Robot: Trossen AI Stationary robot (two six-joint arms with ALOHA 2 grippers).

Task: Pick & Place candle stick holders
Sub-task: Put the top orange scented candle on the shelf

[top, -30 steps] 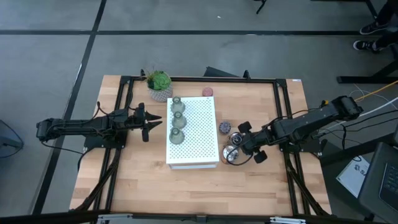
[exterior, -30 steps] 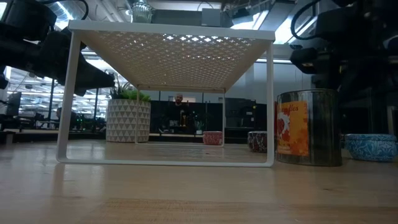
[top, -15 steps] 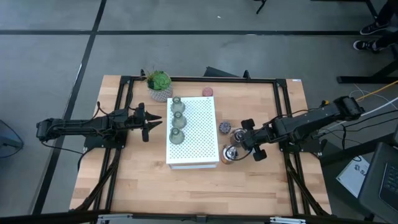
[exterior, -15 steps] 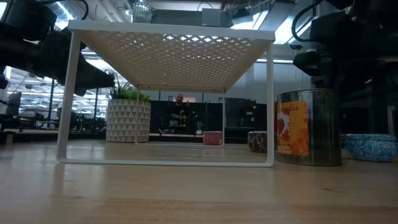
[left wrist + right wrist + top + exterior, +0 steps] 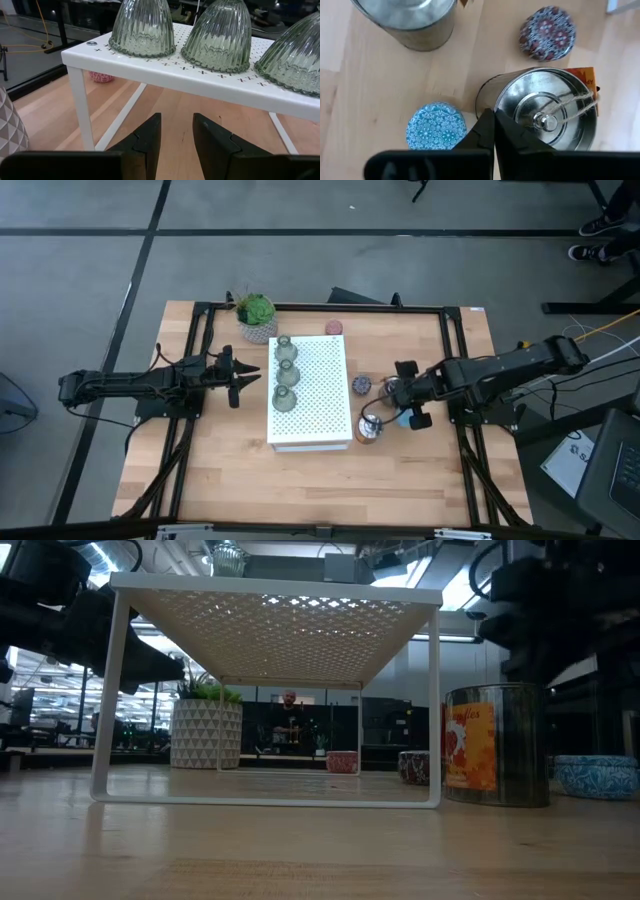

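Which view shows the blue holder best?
Right wrist view: the blue holder shows whole from above, beside the shut right claw. Low view catches its side at the frame edge. In the high view the claw hides it. Left wrist view misses it.

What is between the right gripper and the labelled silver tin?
Nothing visible. The shut right gripper is right by the tin at its rim; the blue holder, purple holder and second tin stand apart from it.
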